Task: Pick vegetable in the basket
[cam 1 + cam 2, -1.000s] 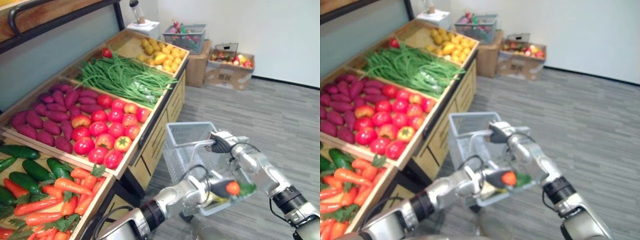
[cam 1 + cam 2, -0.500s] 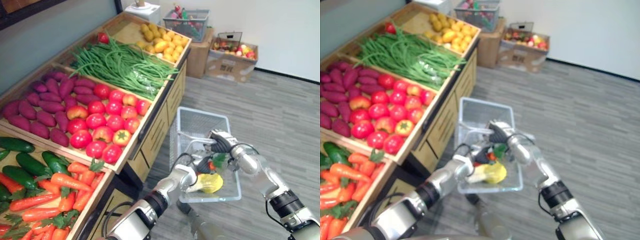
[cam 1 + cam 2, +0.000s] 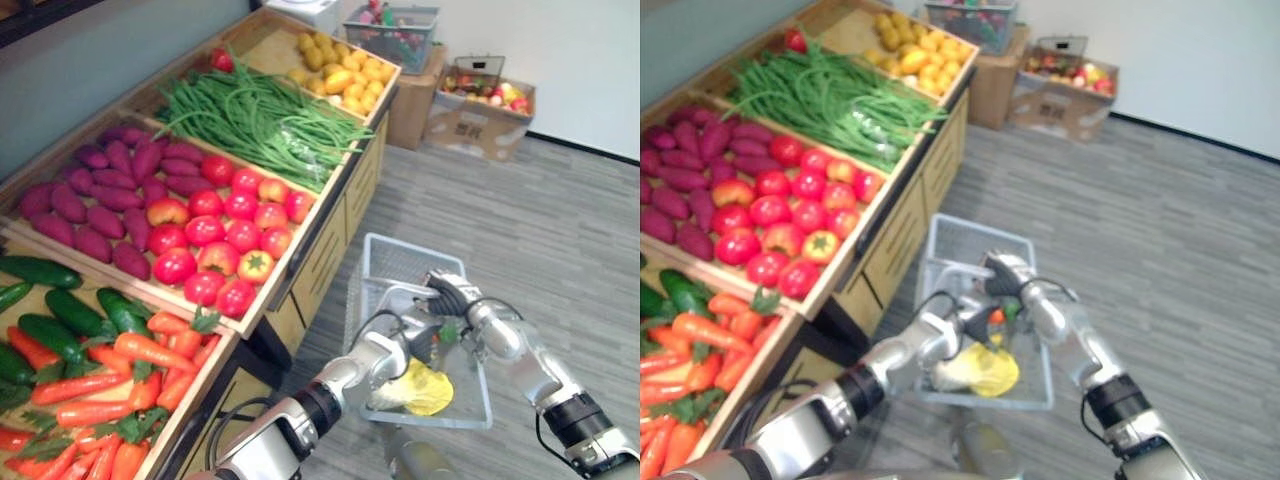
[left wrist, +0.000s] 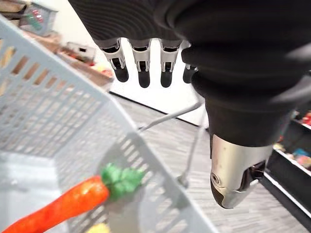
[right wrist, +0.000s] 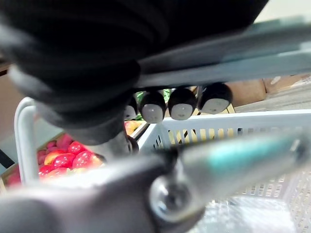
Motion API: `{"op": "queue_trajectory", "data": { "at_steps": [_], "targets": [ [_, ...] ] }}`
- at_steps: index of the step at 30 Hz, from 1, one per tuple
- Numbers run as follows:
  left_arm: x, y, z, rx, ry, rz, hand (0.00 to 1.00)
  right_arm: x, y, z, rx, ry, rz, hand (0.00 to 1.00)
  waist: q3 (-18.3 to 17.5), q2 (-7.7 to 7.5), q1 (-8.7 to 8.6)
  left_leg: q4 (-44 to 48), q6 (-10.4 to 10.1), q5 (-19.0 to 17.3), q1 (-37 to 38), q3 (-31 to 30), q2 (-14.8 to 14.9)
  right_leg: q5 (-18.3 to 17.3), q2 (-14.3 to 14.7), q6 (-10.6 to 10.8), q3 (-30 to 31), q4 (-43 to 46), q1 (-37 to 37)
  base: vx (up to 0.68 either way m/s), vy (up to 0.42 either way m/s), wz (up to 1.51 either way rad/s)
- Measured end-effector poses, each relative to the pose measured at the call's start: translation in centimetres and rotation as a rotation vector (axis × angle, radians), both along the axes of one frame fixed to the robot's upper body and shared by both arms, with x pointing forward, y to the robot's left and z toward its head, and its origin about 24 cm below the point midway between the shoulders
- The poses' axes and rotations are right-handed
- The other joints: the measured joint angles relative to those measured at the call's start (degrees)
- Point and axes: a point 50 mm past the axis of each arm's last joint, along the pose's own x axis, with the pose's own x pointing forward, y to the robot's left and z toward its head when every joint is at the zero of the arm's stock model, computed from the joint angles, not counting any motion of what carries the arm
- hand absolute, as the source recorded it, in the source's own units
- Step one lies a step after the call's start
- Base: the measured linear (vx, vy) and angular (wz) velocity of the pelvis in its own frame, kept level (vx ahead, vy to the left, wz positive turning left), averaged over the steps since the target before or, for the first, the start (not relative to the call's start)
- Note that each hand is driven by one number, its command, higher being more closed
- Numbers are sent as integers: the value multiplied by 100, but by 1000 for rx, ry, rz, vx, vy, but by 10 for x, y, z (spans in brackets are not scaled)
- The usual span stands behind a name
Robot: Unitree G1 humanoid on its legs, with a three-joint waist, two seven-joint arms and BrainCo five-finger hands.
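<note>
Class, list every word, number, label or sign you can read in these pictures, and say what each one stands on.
No text can be read.
cardboard box by the far wall: a dark printed mark on its front, too small and blurred to read.
basket: no label or print shows.
wooden stand with the vegetables: no price signs or labels show.

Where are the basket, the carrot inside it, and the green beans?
basket (image 3: 405,262), left eye view, far mesh wall.
carrot (image 4: 68,204), left wrist view, orange body.
green beans (image 3: 260,125), left eye view, middle of the pile.
</note>
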Motion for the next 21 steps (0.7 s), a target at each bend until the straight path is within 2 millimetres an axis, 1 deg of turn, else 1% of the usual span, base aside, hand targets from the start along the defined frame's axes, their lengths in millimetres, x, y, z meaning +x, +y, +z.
{"op": "queue_trajectory", "data": {
  "at_steps": [2, 4, 5, 6, 7, 8, 9, 10, 12, 13, 14, 15, 17, 18, 20, 21],
  "targets": [
    [-8, -1, 17, -54, -13, -54, 0, -3, -22, 5, 21, -22, -87, 100, 5, -8, 13, -2, 34, 20, -105, -214, 9, 0, -93, 0, -189, 14, -1, -56, -50, 40],
    [-15, 1, 29, -75, -25, -107, 0, -8, -31, 6, 31, -34, -121, 100, 5, -8, 31, 2, 56, 32, -194, -351, 14, -4, -156, -5, -328, 26, -1, -61, -41, 38],
    [-17, 5, 31, -69, -4, -125, 0, -11, -31, 7, 35, -42, -117, 100, 6, -12, 31, 9, 64, 36, -230, -439, 20, -13, -189, -18, -426, 53, -1, -65, -33, 46],
    [-22, 11, 35, -76, 16, -163, 0, -15, -35, 6, 30, -41, -125, 100, 5, -13, 31, 36, 73, 38, -295, -556, 32, -27, -239, -34, -523, 70, 0, -65, -35, 54],
    [-30, 16, 47, -106, 23, -221, 0, -20, -43, 0, 27, -24, -156, 100, 3, -9, 43, 111, 110, 18, -377, -669, 81, -35, -290, -44, -639, 72, -1, -50, -24, 51],
    [-35, 18, 54, -125, 15, -248, 0, -22, -48, -4, 26, -7, -176, 100, 3, -9, 54, 149, 125, 8, -421, -741, 108, -36, -312, -47, -703, 72, -1, -49, -17, 55],
    [-51, 24, 76, -211, 38, -372, 0, -26, -63, -17, 19, 51, -243, 100, 0, -5, 131, 263, 140, -8, -516, -876, 182, -41, -338, -55, -816, 82, 2, -37, -7, 42],
    [-67, 26, 91, -265, 38, -470, 0, -28, -71, -25, 15, 88, -284, 100, -7, 3, 180, 304, 149, -15, -565, -945, 214, -42, -354, -56, -873, 82, 5, -38, 3, 41],
    [-101, 32, 110, -340, 99, -698, 0, -32, -85, -38, 9, 149, -350, 100, -20, 25, 218, 331, 152, -12, -669, -1104, 225, -46, -441, -63, -1028, 81, 12, -20, 16, 37],
    [-106, 34, 114, -357, 133, -743, 0, -33, -87, -41, 8, 161, -361, 100, -25, 33, 224, 354, 151, -13, -697, -1157, 235, -46, -460, -64, -1067, 80, 18, -19, 21, 39],
    [-110, 39, 119, -368, 174, -793, 0, -36, -92, -46, 6, 186, -383, 100, -37, 52, 259, 426, 157, -23, -749, -1247, 282, -46, -483, -64, -1144, 79, 41, -16, 16, 29],
    [-109, 42, 120, -360, 196, -800, 0, -39, -96, -50, 5, 200, -398, 100, -45, 62, 295, 459, 159, -27, -777, -1303, 302, -47, -498, -66, -1194, 77, 60, -34, 17, 41],
    [-99, 56, 120, -325, 249, -762, 0, -52, -114, -61, 6, 252, -483, 100, -135, 129, 311, 516, 185, -34, -930, -1575, 336, -63, -590, -91, -1415, 77, 96, -45, 6, 52],
    [-97, 59, 119, -321, 265, -752, 0, -57, -120, -64, 6, 264, -511, 100, -167, 158, 325, 518, 192, -29, -990, -1662, 332, -70, -623, -102, -1488, 77, 97, -39, 7, 59],
    [-100, 68, 123, -306, 256, -749, 0, -73, -137, -71, 11, 300, -593, 100, -243, 241, 360, 517, 252, 5, -1147, -1915, 317, -86, -725, -126, -1724, 77, 111, -29, 4, 59],
    [-100, 70, 128, -317, 250, -750, 0, -81, -144, -76, 13, 321, -630, 100, -273, 277, 410, 515, 280, 22, -1225, -2065, 305, -95, -788, -139, -1850, 77, 138, -33, -3, 73]
  ]
}}
